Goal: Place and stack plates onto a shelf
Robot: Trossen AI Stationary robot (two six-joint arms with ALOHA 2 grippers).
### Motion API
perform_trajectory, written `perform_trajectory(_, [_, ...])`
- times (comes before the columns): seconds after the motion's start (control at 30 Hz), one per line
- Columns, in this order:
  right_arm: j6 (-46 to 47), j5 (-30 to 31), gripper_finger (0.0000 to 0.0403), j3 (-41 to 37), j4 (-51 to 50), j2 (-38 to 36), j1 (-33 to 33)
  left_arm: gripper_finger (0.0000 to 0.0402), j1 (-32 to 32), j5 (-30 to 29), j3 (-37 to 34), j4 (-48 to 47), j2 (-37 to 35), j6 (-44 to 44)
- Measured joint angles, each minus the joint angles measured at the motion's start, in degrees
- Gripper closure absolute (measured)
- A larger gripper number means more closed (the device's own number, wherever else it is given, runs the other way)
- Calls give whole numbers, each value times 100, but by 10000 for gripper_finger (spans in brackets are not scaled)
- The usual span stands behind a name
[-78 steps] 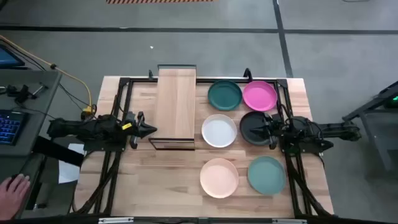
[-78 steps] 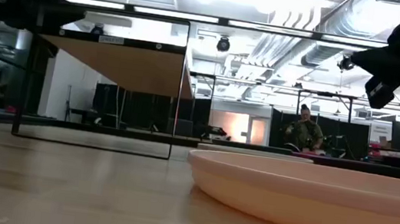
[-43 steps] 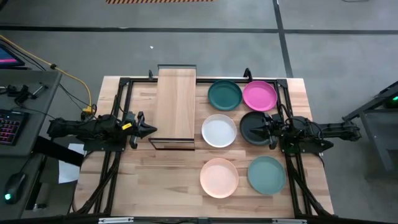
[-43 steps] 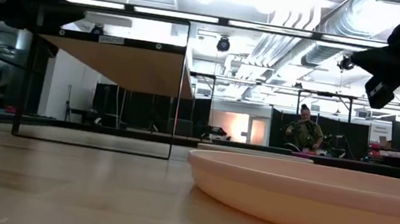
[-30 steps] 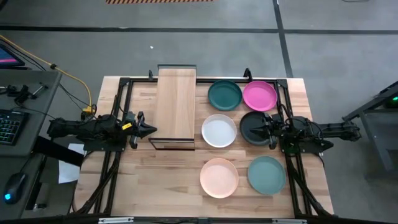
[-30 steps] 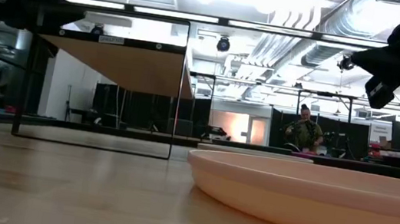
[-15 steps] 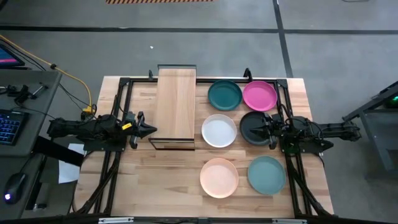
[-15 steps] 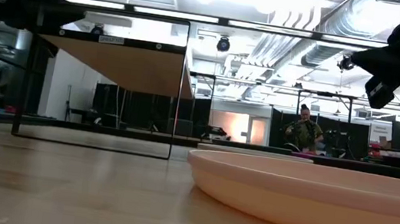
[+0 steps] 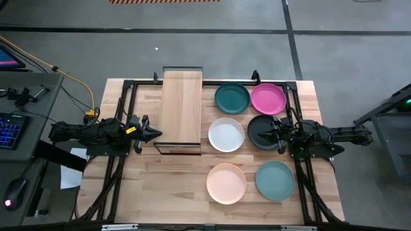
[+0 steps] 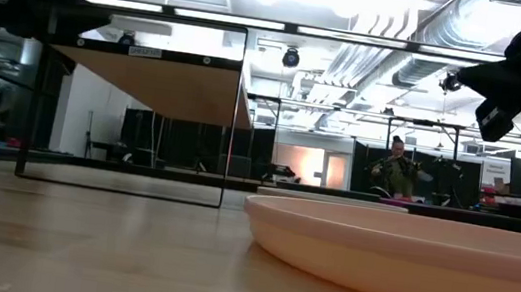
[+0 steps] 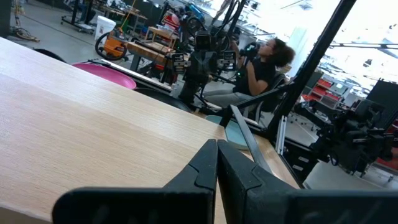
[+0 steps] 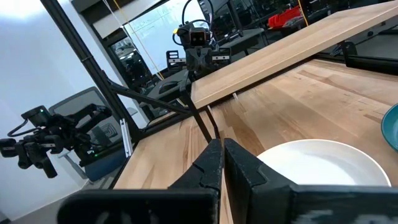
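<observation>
Six plates lie flat on the tabletop: dark teal (image 9: 232,98), magenta (image 9: 268,98), white (image 9: 226,135), black (image 9: 260,128), pale peach (image 9: 226,183) and light blue-green (image 9: 275,179). The shelf (image 9: 182,109), a light-wood board on a thin black frame, stands left of them on the table. My left gripper (image 9: 158,133) is shut and hovers by the shelf's near left corner, its fingers (image 11: 217,163) level with the board. My right gripper (image 9: 270,133) is shut and hangs above the black plate, pointing at the white plate (image 12: 317,165). In the low view it (image 10: 491,118) is well above the table.
Black arm frames run along the table's left and right sides. A desk with a keyboard stands left of the table. Bare tabletop (image 9: 167,186) lies near the front left. A person (image 10: 398,172) sits in the room beyond the far edge.
</observation>
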Motion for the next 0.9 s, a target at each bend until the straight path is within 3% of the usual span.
perform_trajectory(0.27, [-6, 7, 402, -2, 1, 0, 0, 401, -1, -1, -1, 2, 0, 0])
perform_trajectory(0.37, [739, 156, 402, -1, 378, 2, 0, 401, -2, -1, 0, 0, -1, 0])
perform_trajectory(0.57, [2895, 1210, 402, 159, 1547, -11, -2, 401, -1, -1, 0, 1, -1, 0])
perform_trajectory(0.7, [3015, 2093, 402, 262, 1727, -11, -2, 401, 0, -1, 0, 1, -1, 0])
perform_trajectory(0.8, [3375, 2206, 402, 395, 2162, 108, -2, 401, 0, 0, 0, 0, -2, 0])
perform_trajectory(0.9, [3069, 2025, 402, 745, 2652, 532, -2, 401, -1, -1, 0, 1, -2, 0])
